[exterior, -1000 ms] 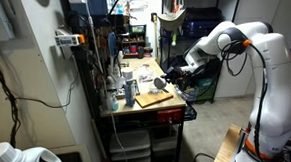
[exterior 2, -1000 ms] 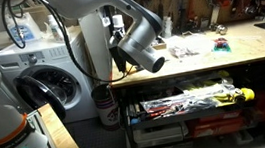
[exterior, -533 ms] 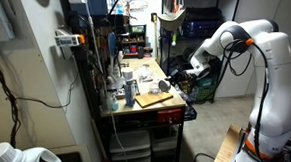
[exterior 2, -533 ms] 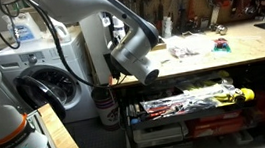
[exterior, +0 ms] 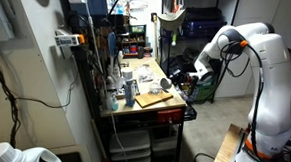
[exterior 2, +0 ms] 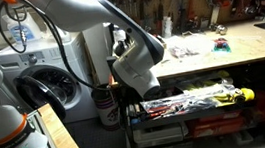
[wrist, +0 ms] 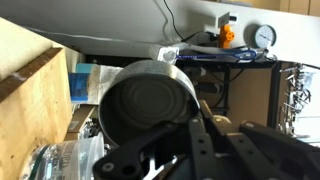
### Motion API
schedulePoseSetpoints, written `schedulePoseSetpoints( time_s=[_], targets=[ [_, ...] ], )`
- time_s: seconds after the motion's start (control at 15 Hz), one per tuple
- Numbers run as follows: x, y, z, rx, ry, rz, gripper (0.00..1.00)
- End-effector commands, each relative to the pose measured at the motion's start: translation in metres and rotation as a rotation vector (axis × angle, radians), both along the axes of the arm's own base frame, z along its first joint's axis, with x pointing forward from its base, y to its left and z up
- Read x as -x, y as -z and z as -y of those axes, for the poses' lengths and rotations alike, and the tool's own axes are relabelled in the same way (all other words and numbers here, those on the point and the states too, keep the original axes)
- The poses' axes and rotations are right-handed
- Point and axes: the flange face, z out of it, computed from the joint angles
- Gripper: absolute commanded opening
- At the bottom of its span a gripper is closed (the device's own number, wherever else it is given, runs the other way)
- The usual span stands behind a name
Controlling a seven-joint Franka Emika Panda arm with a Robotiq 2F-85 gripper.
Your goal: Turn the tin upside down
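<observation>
In the wrist view the tin (wrist: 148, 105) fills the middle: round, silvery rim, dark face turned toward the camera. My gripper (wrist: 165, 142) appears shut on it, with the black fingers against its lower edge. In an exterior view the gripper (exterior: 174, 83) hangs at the near edge of the wooden workbench (exterior: 137, 103), with the tin (exterior: 167, 84) a small pale spot at its tip. In an exterior view the arm's wrist (exterior 2: 137, 68) sits in front of the bench edge and partly hides the jaws and the tin.
Bottles and clutter (exterior: 121, 82) stand at the back of the bench beside a wooden board (exterior: 151, 97). A washing machine (exterior 2: 48, 84) stands next to the bench, with filled drawers (exterior 2: 191, 102) below it. A wooden panel (wrist: 30, 90) lies at the wrist view's left.
The wrist has rotated and dropped lower toward the bench's edge. The tin has turned with it.
</observation>
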Motion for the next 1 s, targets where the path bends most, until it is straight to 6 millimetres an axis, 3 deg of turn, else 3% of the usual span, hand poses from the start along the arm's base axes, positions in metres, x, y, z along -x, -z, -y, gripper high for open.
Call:
schedulePoseSetpoints(
  time_s=[0.0,0.33,0.93],
  targets=[
    [0.012,0.025,0.021,-0.119,0.073,-0.040,0.01],
    [0.022,0.052,0.038,-0.202,0.130,-0.128,0.01],
    [0.026,0.089,0.037,-0.288,0.122,-0.170,0.01]
  ],
)
